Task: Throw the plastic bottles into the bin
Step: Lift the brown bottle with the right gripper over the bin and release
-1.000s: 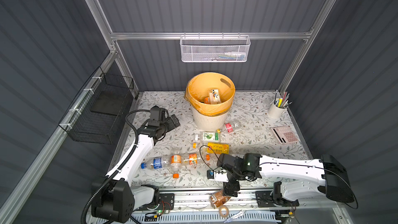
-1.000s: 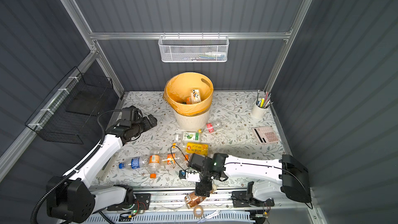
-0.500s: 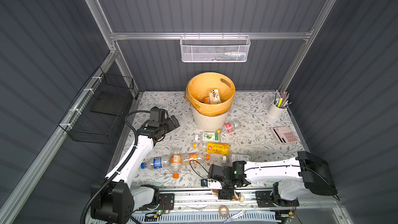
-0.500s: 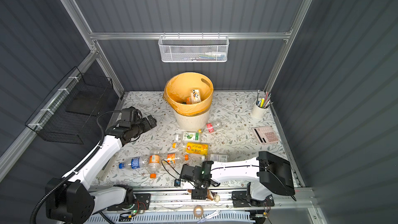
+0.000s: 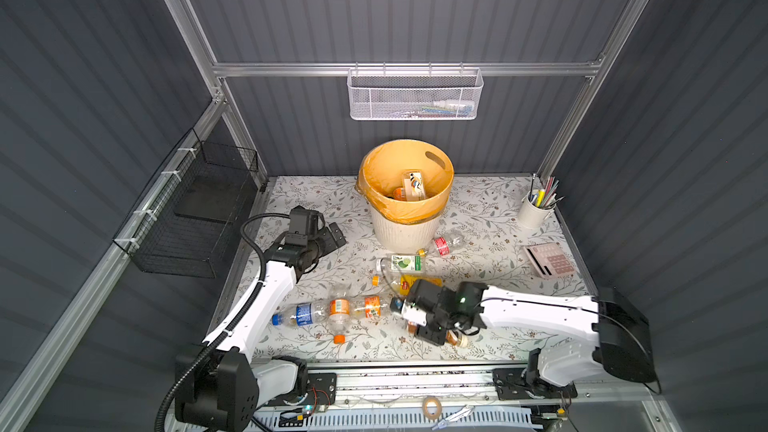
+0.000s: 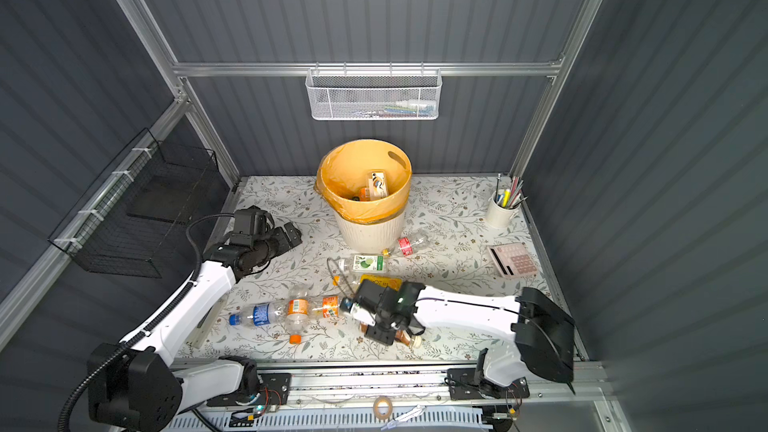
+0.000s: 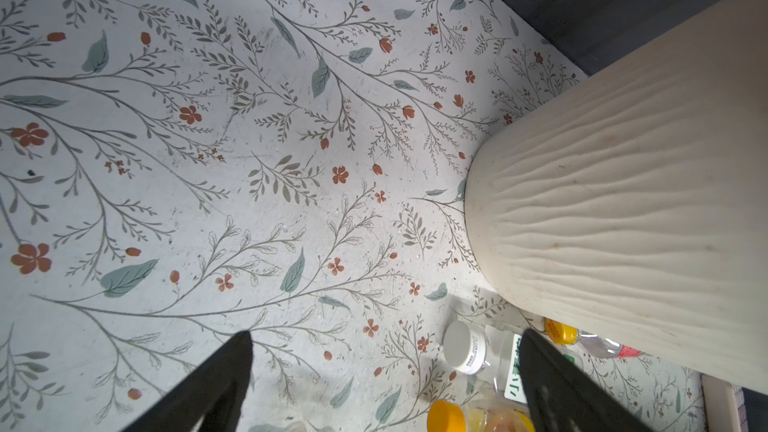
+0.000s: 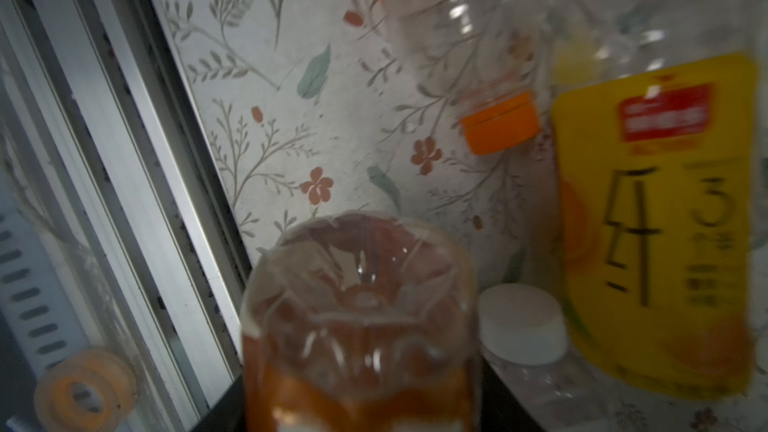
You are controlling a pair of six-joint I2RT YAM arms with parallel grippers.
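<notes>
My right gripper is clamped across the amber bottle, whose long axis runs ten to four. The bin stands at twelve o'clock; my left gripper, nearer it, gapes empty.

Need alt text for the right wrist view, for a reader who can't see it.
An amber bottle fills the foreground, base toward the camera, clamped in the right gripper. Behind it on the floral table lie a yellow-labelled bottle and an orange-capped clear bottle.
</notes>
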